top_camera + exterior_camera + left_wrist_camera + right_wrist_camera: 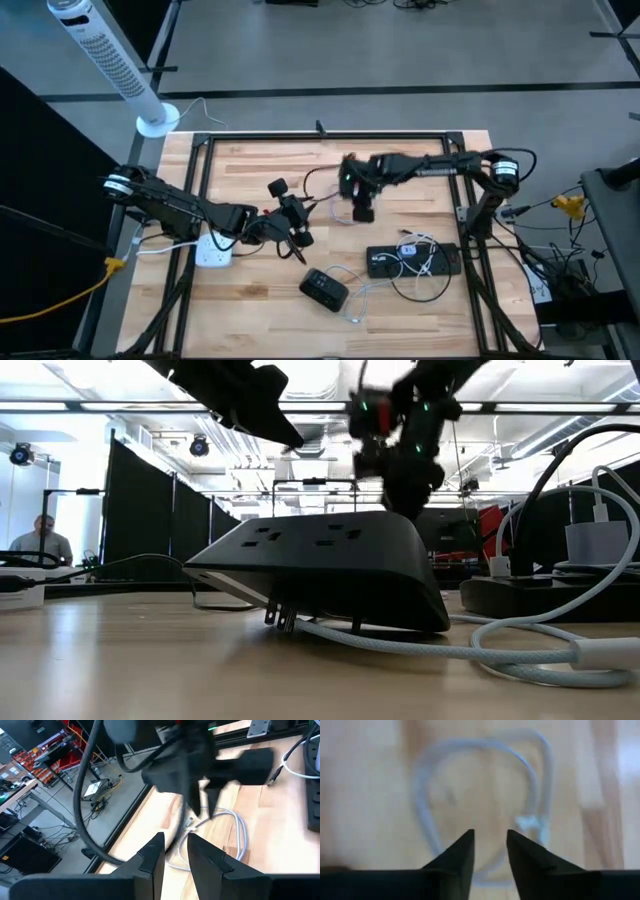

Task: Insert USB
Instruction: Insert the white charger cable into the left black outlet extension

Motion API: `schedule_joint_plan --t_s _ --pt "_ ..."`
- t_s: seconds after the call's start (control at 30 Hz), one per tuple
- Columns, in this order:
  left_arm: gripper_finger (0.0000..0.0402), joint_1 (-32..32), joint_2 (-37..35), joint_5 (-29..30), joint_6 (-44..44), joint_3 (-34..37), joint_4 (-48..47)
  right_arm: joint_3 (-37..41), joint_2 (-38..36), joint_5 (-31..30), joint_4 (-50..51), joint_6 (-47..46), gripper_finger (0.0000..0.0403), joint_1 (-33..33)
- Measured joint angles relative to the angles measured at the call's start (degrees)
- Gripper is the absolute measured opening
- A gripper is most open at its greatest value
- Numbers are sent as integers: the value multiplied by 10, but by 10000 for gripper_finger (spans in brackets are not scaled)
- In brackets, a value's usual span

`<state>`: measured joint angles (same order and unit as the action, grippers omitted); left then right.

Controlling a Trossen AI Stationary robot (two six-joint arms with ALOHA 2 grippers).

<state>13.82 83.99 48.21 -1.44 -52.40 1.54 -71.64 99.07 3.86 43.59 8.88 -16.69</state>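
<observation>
Right gripper point(490, 845): two dark fingers point(457, 857) stood slightly apart, an empty gap between the tips. Beyond the fingertips a pale cable point(425, 810) lay looped on the light wooden table point(360, 795), its whitish connector point(532, 824) just past the fingertips. Everything beyond the fingers was blurred.

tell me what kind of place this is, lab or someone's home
Most likely a robotics lab or workshop, not a home. The wooden table sits in a metal frame on a wide grey floor, black curtain partitions divide a big hall under strip lights, and a person sits at a desk in the background.
</observation>
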Motion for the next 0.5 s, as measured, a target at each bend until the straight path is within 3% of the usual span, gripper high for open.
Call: schedule_joint_plan --t_s 0.27,0.5 --pt "71 0 0 -4 5 0 -6 82 -6 39 1 -41 211 -134" --pt "71 0 0 -4 7 0 -11 147 -7 36 -128 -94 264 -163"
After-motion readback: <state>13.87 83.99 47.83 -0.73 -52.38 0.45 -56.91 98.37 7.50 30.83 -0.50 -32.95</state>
